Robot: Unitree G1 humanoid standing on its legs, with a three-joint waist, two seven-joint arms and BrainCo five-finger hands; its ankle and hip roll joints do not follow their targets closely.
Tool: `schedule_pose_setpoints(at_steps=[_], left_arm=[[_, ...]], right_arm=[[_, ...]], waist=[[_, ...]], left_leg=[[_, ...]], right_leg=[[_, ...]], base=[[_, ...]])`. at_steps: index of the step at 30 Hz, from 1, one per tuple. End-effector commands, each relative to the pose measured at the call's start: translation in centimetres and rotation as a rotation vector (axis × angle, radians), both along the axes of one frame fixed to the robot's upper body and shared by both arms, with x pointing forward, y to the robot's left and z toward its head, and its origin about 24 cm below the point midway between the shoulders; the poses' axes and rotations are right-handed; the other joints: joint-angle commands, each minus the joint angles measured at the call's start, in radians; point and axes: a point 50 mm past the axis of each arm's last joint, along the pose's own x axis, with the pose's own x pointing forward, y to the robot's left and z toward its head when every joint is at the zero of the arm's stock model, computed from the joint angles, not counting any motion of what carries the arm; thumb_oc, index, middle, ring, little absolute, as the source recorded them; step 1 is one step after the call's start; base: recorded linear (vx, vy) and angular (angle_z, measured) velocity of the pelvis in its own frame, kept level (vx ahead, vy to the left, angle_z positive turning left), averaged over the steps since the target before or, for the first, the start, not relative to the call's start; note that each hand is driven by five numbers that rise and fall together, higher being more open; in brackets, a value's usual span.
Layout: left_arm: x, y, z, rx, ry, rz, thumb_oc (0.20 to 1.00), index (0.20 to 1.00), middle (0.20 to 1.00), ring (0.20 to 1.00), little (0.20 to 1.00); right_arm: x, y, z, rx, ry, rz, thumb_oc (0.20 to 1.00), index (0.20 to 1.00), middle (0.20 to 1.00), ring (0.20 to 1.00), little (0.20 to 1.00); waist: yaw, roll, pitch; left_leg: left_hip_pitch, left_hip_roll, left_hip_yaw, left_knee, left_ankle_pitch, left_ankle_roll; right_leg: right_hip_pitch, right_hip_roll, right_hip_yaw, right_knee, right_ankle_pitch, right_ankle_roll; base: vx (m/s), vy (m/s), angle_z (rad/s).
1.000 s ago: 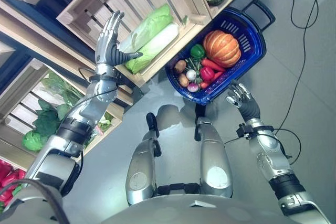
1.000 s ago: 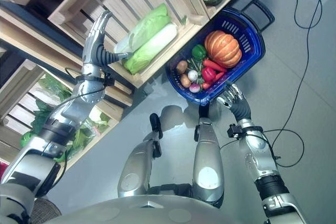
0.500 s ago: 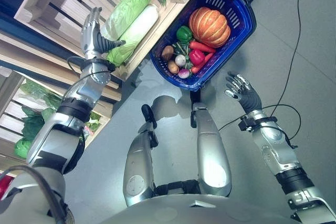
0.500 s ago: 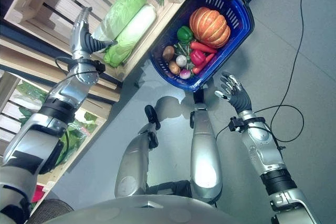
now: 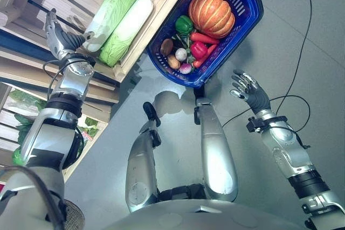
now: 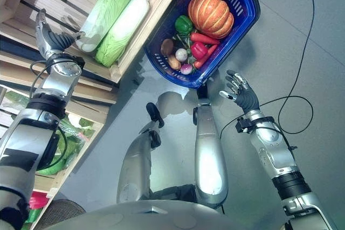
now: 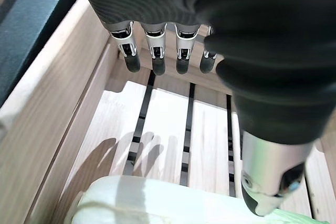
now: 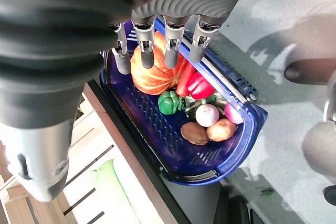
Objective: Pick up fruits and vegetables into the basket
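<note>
Cabbage (image 5: 116, 1) is the likely target here: two long heads lie side by side in the wooden crate (image 5: 40, 1), the greener one and a paler white cabbage (image 5: 128, 28) touching it along its length. Both run with their long axes across the crate's slats, the greener one's pale stem end toward the left hand (image 5: 56, 39) and its leafy end pointing away from it.

The left hand hangs over the crate's bare slats with its fingers (image 7: 157, 59) straight and side by side, thumb (image 7: 265, 182) apart, holding nothing. A stem end lies just beyond the thumb, under the fingertips' line and not touched.

To do the grasp well, the hand probably needs to come down across the head, fingers on the far flank and thumb on the near one, closing round the firm stem half and not the loose leaves. Because the two heads touch, the fingers would have to wedge between them or take the outer one from its free side.

The right hand (image 6: 237, 92) hovers beside the basket with its fingers (image 8: 168, 45) relaxed and spread, empty. The basket already holds a pumpkin (image 5: 211, 14), green pepper (image 5: 184, 25), red pepper (image 5: 199, 49), and small round vegetables (image 5: 178, 60).
</note>
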Motion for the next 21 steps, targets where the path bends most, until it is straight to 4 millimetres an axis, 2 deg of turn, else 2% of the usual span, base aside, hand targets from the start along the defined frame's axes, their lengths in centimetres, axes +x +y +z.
schedule_pose_setpoints(at_steps=[1,10,21], left_arm=[[-1.5,4.0,1.4,0.003,-0.035,0.150,1.000,1.000,1.000,1.000,1.000],[-1.4,4.0,0.5,-0.005,0.014,0.158,1.000,1.000,1.000,1.000,1.000],[-1.3,4.3,0.4,-0.019,0.051,0.183,1.000,1.000,1.000,1.000,1.000]], right_arm=[[-0.5,0.9,1.0,0.030,-0.045,0.034,1.000,1.000,1.000,1.000,1.000],[-0.2,1.1,1.2,0.031,-0.041,0.036,1.000,1.000,1.000,1.000,1.000],[0.2,1.3,1.4,0.050,-0.037,0.030,1.000,1.000,1.000,1.000,1.000]], waist=[[-0.028,-0.010,-0.015],[-0.032,-0.009,-0.015],[-0.035,-0.017,-0.015]], left_leg=[[-0.124,-0.012,0.038,0.113,-0.044,0.026],[-0.185,-0.016,0.049,0.150,-0.059,0.037],[-0.238,-0.019,0.051,0.181,-0.074,0.044]], right_leg=[[-0.024,0.035,0.019,0.097,-0.144,0.051],[-0.088,0.039,0.040,0.107,-0.132,0.055],[-0.143,0.043,0.050,0.112,-0.113,0.061]], base=[[0.02,0.041,0.00],[0.02,0.046,-0.03],[0.01,0.015,-0.02]])
